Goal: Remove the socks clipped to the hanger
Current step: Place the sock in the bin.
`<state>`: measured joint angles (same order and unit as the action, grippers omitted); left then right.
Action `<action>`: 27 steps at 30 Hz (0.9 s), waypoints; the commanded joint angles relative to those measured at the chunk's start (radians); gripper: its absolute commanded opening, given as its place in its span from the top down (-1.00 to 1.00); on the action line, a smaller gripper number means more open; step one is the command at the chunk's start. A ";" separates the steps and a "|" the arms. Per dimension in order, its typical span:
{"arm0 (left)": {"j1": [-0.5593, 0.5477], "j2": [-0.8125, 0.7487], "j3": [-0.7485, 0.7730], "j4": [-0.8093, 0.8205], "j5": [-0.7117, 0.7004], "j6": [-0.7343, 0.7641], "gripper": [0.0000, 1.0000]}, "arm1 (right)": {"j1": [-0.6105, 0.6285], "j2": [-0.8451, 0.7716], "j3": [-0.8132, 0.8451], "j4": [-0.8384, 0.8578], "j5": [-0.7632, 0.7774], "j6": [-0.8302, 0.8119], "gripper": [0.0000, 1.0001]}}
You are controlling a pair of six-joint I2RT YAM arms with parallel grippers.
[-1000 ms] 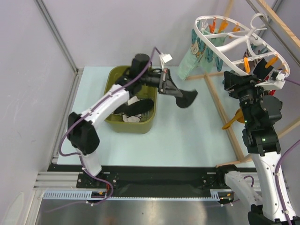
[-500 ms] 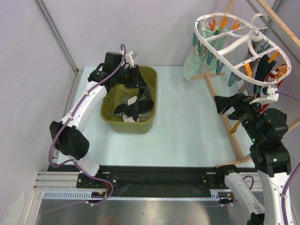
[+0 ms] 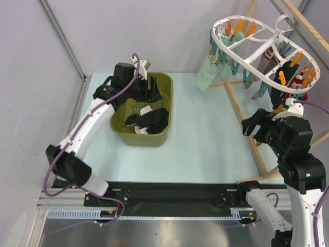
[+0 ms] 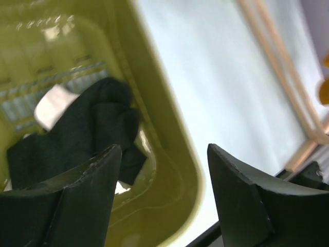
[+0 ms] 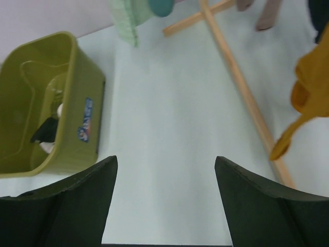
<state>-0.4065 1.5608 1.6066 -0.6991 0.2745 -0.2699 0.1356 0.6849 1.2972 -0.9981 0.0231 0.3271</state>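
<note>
The white oval hanger (image 3: 250,57) hangs at the top right with orange and teal pegs. Socks still clipped to it include a mint one (image 3: 207,72), a red one (image 3: 297,84) and a mustard one (image 5: 308,92). My left gripper (image 3: 152,88) stands open and empty over the far end of the olive tub (image 3: 167,110). Black socks (image 3: 146,119) lie in the tub. My right gripper (image 3: 250,126) is open and empty, below the hanger and above the table (image 5: 169,103).
The light wooden rack (image 3: 237,110) that carries the hanger stands on the right, its base rail (image 5: 241,87) lying across the table. The tub (image 5: 41,103) sits at the left in the right wrist view. A metal post (image 3: 64,43) runs along the left wall.
My left gripper carried a black sock from right of the tub to over it, then opened; the sock now lies in the tub. My right gripper dropped from the hanger and opened wider.
</note>
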 commanded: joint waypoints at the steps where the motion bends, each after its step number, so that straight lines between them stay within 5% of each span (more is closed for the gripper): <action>1: -0.041 -0.149 -0.028 0.107 0.011 0.051 -0.47 | -0.001 0.027 0.054 -0.065 0.196 -0.025 -0.64; 14: -0.045 -0.323 -0.243 0.253 0.167 0.015 -0.50 | -0.002 0.067 -0.058 0.056 0.532 -0.063 -0.55; 27: -0.045 -0.363 -0.272 0.286 0.198 -0.002 -0.51 | -0.001 0.120 -0.055 0.306 0.532 -0.163 -0.58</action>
<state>-0.4549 1.2110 1.3388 -0.4503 0.4488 -0.2619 0.1356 0.7620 1.1812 -0.8032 0.5449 0.2161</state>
